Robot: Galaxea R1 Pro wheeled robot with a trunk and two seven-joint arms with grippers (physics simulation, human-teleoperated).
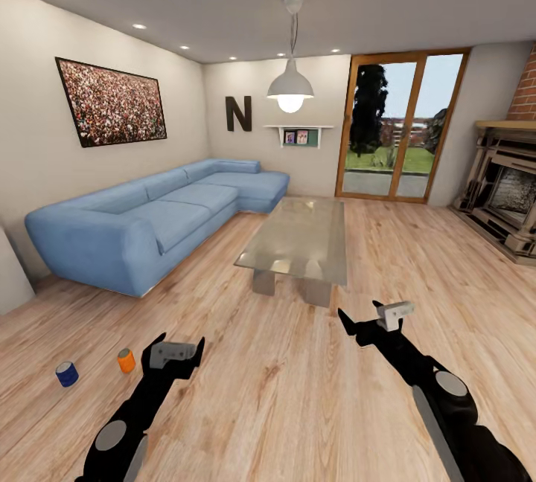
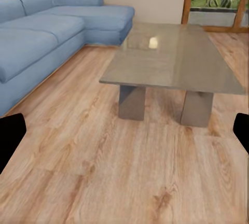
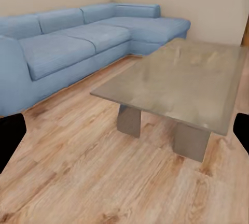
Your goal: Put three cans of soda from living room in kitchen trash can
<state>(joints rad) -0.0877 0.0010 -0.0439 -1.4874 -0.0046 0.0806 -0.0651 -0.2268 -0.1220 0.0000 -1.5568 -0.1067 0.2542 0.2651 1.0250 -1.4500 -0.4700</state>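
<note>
I am in the living room. Two cans of soda stand upright on the wood floor at my lower left: a dark blue one (image 1: 67,373) and an orange one (image 1: 126,360). My left gripper (image 1: 181,341) hovers just right of the orange can, open and holding nothing. My right gripper (image 1: 359,312) is open and holding nothing over bare floor, short of the glass coffee table (image 1: 301,238). In each wrist view the black fingertips (image 2: 10,137) (image 3: 10,136) stand wide apart at the frame edges. The tash can and the kitchen are out of view.
A blue L-shaped sofa (image 1: 141,218) lines the left wall under a crowd photo (image 1: 112,101). The brick fireplace (image 1: 506,195) is at the right, with glass doors (image 1: 398,125) at the back. Open wood floor lies between me and the table.
</note>
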